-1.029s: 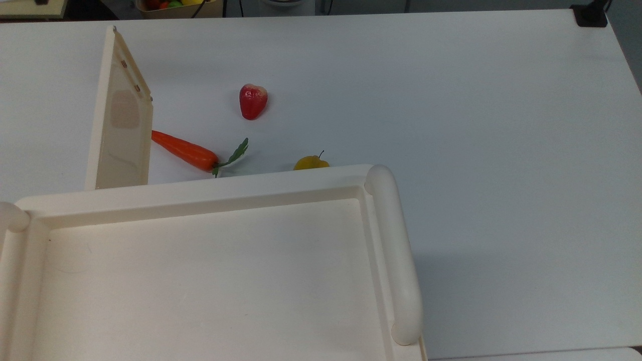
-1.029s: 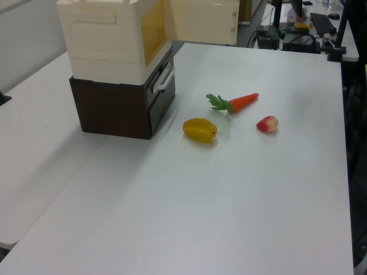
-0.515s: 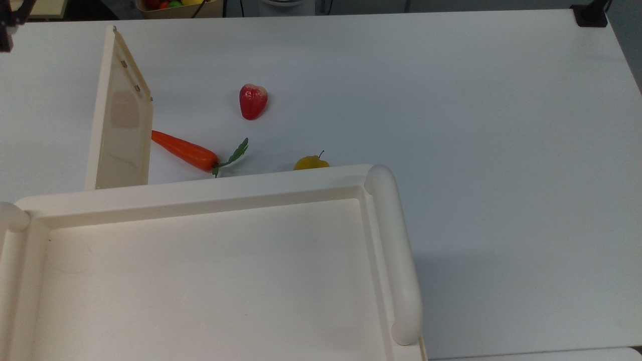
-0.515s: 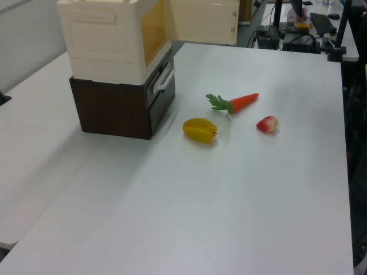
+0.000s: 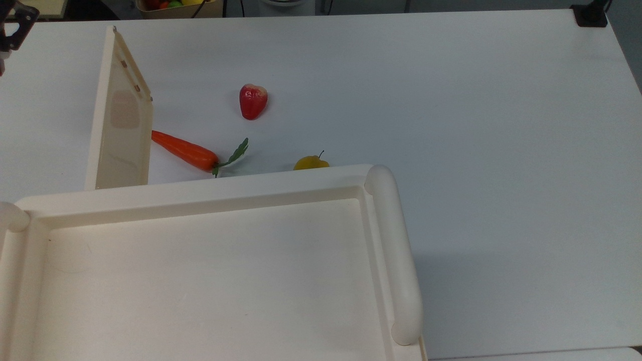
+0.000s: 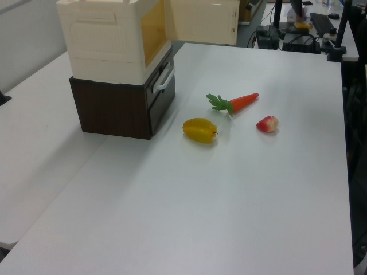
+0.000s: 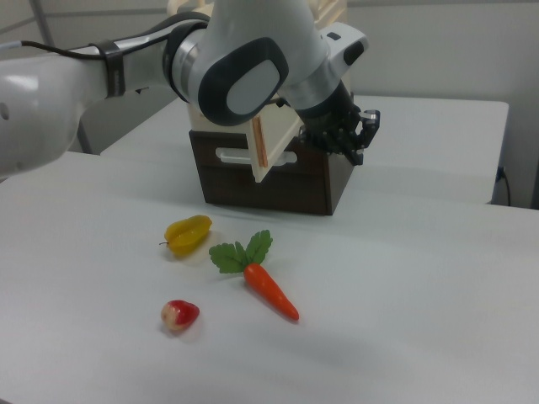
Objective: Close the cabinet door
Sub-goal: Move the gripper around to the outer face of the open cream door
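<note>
Cream cabinet (image 5: 210,271) top fills the top view's lower left; cabinet door (image 5: 123,120) stands swung open at its left corner, hiding the carrot's (image 5: 184,150) tip. Yellow fruit (image 5: 311,163) half hidden behind the rim. Gripper (image 5: 12,27) cut off at the upper-left edge.

Left view: door (image 6: 202,22) open, cut off at the top; cabinet (image 6: 112,37) on a dark base (image 6: 120,109).

Right view: arm (image 7: 244,76) hides most of the cabinet; gripper (image 7: 349,135) beside the door (image 7: 274,143), grip state unclear. No readable writing.
</note>
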`<action>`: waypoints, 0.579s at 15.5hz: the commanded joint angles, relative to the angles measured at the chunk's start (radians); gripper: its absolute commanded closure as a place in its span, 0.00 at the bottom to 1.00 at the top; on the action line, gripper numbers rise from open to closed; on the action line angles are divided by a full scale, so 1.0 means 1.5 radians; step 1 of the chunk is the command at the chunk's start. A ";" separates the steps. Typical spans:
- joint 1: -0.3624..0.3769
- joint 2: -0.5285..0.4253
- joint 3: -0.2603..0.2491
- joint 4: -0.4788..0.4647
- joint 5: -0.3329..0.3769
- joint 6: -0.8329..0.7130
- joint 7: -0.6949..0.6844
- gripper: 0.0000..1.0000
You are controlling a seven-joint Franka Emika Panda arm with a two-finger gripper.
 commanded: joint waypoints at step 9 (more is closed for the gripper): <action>0.023 0.017 0.008 -0.008 0.017 0.023 -0.011 0.92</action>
